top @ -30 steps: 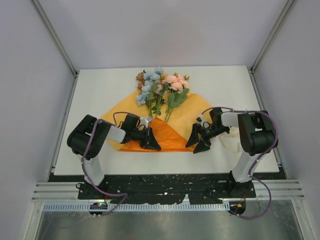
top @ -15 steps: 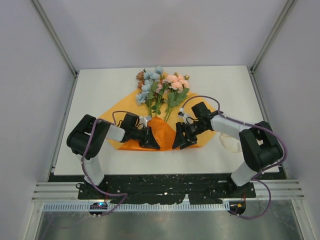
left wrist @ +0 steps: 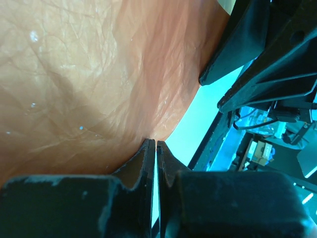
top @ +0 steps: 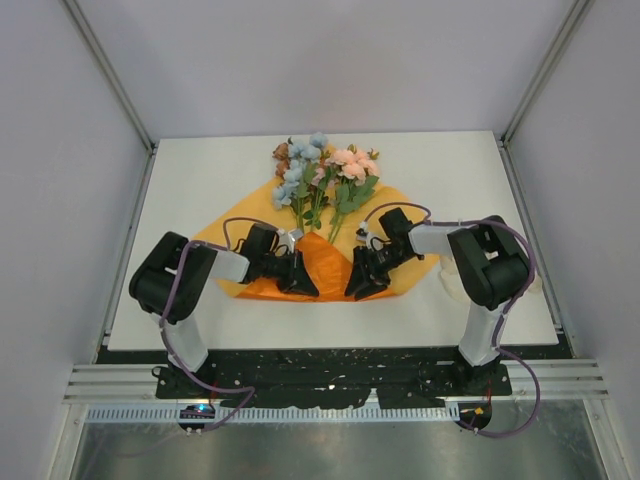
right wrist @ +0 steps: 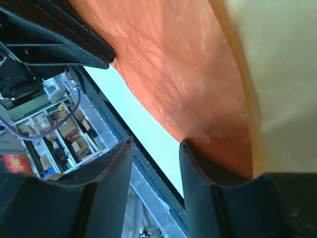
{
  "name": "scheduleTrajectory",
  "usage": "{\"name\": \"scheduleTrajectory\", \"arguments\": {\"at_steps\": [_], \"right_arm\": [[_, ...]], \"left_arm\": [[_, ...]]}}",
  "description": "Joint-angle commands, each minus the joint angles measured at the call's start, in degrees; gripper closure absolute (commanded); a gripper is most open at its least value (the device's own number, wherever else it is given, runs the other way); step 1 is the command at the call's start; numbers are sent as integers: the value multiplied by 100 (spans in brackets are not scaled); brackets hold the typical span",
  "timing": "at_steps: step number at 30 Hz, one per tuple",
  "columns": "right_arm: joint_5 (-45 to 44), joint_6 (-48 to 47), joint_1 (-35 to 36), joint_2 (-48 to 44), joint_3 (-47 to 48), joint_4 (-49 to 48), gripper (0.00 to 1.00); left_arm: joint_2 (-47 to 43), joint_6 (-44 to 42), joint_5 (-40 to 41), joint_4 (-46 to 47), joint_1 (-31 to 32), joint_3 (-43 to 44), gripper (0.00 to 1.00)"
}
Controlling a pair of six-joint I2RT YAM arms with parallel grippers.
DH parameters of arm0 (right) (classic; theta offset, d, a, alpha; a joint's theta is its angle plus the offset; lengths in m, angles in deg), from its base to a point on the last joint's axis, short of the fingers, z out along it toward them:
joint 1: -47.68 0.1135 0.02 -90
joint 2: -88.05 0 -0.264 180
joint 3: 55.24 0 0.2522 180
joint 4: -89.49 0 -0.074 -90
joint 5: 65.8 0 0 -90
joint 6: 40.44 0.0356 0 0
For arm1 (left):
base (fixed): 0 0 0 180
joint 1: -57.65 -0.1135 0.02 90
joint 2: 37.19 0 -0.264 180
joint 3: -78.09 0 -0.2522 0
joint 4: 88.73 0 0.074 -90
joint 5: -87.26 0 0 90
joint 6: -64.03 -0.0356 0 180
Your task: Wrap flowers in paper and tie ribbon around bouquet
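Right wrist view: the right gripper (right wrist: 156, 144) is shown with jaws apart, the paper (right wrist: 188, 74) edge touching one fingertip, not between them. The left gripper (left wrist: 152, 144) is pinched on that near edge. The flowers (top: 320, 180) lie beyond, stems pointing toward both arms.

I'm looking at a white desk (top: 200, 180), boxed in by a pale grey back wall (top: 320, 60) beyond its far edge and grey panels along its left and right edges. An aluminium post (top: 108, 70) slants up from the far left corner, and another (top: 541, 70) from the far right. Along the near edge I see a black base plate (top: 330, 365), then a metal rail (top: 330, 385) and a white slotted duct (top: 330, 412). My right wrist view catches blurred shelves (right wrist: 47, 130) past the near edge.
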Motion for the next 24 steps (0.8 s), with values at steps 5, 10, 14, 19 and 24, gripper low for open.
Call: {"name": "scheduleTrajectory", "arguments": {"at_steps": [5,10,14,19,24], "right_arm": [[-480,-166,-96,260,-359,163,53],[-506,-148,-166,155,-351,136,52],[-498,-78,-228,119,-429,48,52],[-524,-227,-499,-91,-412,310,48],[-1182,-1183,-1631,-241,-167,1539,43]], "left_arm": [[-487,130,516,231,422,287,90],[-57,429,665,328,880,674,91],[260,246,928,-161,1021,841,93],[664,-141,1376,-1086,1021,1079,95],[796,-186,1491,-1236,1021,1149,97]]}}
